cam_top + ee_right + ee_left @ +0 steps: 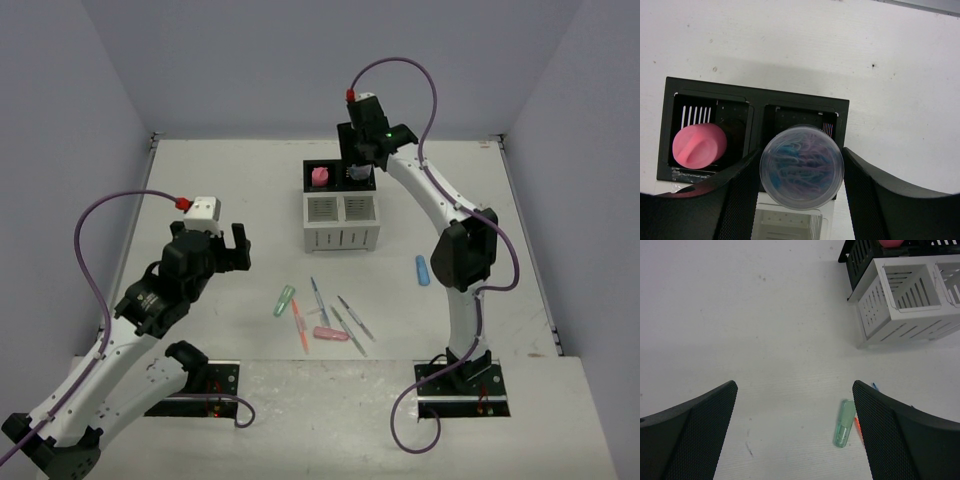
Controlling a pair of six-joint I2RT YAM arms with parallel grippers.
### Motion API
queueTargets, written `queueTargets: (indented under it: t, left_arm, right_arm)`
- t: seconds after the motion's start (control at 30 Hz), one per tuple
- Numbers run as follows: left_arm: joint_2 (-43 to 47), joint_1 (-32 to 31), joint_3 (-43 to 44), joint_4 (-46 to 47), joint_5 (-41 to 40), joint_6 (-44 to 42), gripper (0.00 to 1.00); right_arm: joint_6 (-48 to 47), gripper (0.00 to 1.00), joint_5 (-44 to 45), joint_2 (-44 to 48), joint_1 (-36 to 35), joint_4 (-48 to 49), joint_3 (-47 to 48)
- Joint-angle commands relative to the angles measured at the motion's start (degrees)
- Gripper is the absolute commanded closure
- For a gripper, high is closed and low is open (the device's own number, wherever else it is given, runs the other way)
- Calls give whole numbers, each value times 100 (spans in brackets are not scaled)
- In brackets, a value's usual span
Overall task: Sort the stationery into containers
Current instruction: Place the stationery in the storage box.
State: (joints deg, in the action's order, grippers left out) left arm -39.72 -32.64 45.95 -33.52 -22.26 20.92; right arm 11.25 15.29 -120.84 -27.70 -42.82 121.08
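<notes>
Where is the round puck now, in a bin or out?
Out: the right gripper holds the puck above the right black bin, not yet released.

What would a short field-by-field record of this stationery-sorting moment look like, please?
left tool: open, empty, above the table near the green marker
right tool: shut on the round puck, over the right black bin of the organizer
left black bin: pink eraser inside
loose on table: green marker, orange pen, blue pen, pink marker, grey pens, blue marker off to the right
</notes>
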Motion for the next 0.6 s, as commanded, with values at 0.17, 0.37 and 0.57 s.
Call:
queueTargets:
  t: [0.17,0.37,0.57]
  left_arm:
    - [-27,30,-51,249,118,-205,0]
    - [-74,30,-58,247,145,-220,0]
    - [-102,34,-47,236,64,-207,0]
  right_arm:
    - [-72,9,-286,87,12,428,-178]
    - [-63,6,-266,271,12,303,-115]
    - [148,1,-50,1489,-90,288,-852]
